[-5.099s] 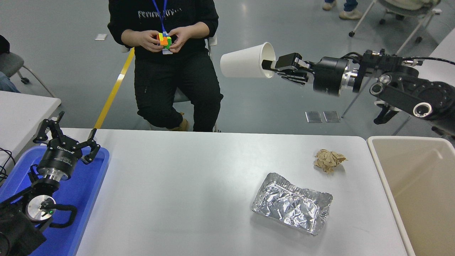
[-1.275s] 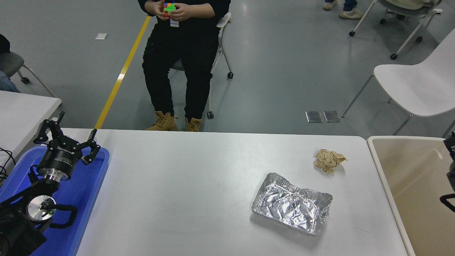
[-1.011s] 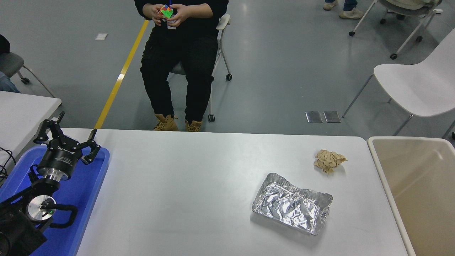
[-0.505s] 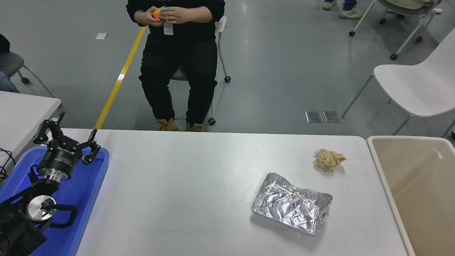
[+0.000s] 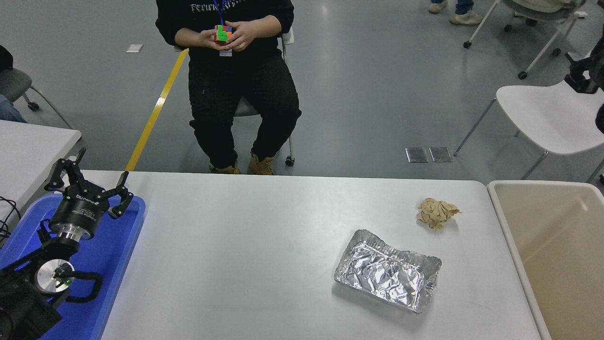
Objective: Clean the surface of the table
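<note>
The table surface (image 5: 259,245) is a wide white tabletop. On its right part lie a crumpled foil tray (image 5: 388,271) and, beyond it, a crumpled ball of brown paper (image 5: 436,212). My left gripper (image 5: 89,186) is parked open and empty over the blue tray at the lower left. Only a black piece of my right arm (image 5: 587,75) shows at the upper right edge, high above the floor and far from the table. No white cup is in view.
A beige bin (image 5: 500,203) stands against the table's right end. A blue tray (image 5: 118,255) sits at the left end, with a smaller white table (image 5: 28,146) behind it. A person (image 5: 240,85) sits at the far side with a colour cube. A white chair (image 5: 552,118) stands at the far right.
The right arm held a white cup over the far side, dropped out of view by the bin, and now shows again at the upper right edge. The person shifted on the chair.
</note>
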You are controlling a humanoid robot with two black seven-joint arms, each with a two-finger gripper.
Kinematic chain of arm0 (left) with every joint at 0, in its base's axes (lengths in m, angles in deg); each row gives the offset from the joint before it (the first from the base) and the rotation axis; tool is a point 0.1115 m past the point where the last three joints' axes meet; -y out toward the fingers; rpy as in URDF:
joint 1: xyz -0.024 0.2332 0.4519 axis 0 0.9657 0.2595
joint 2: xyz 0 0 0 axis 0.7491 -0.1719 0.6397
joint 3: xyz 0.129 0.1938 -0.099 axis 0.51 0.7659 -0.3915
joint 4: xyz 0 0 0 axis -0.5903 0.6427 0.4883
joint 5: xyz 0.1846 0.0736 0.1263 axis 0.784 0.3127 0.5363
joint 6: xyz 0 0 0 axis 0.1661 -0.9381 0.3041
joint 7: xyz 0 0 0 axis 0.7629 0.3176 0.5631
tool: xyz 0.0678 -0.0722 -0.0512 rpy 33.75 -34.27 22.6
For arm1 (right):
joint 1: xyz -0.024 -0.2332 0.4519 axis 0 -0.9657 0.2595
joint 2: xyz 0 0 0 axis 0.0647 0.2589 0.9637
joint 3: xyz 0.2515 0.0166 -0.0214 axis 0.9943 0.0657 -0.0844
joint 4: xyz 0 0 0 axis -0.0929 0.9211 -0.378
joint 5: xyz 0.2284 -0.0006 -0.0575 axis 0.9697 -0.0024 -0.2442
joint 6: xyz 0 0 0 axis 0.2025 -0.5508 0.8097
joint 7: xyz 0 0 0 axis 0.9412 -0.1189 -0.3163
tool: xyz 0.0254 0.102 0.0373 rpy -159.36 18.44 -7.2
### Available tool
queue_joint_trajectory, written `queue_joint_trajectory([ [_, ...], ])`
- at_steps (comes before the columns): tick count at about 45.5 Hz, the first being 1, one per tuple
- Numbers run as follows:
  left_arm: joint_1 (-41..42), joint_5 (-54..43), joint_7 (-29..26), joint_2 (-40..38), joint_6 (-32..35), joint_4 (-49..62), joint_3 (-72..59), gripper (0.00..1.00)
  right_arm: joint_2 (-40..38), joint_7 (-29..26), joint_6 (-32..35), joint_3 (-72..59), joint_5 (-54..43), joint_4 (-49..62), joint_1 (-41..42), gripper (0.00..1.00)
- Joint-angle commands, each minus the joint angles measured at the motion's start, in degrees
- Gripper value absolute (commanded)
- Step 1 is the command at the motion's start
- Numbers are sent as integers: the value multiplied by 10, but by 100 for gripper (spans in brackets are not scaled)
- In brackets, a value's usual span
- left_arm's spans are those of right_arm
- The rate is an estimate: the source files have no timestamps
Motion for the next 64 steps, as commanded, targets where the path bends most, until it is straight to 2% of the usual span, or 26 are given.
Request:
queue_joint_trajectory([
  [1, 0, 0, 0, 0, 0, 0, 1, 100, 33, 60, 49, 59, -1, -39, -44, 98],
  [5, 0, 0, 0, 0, 0, 0, 0, 100, 46, 88, 58, 84, -1, -39, -66, 98],
  [14, 0, 0, 0, 0, 0, 0, 0, 100, 75, 99, 59, 96, -3, -38, -119, 98],
  [27, 0, 0, 0, 0, 0, 0, 0, 100, 115, 161, 59, 95, -10, -26, -215, 98],
  [41, 0, 0, 0, 1, 0, 0, 0, 100, 138, 187, 59, 84, -16, -22, -297, 98],
  [64, 0, 0, 0, 0, 0, 0, 0, 100, 150, 198, 59, 84, -33, -22, -303, 98],
])
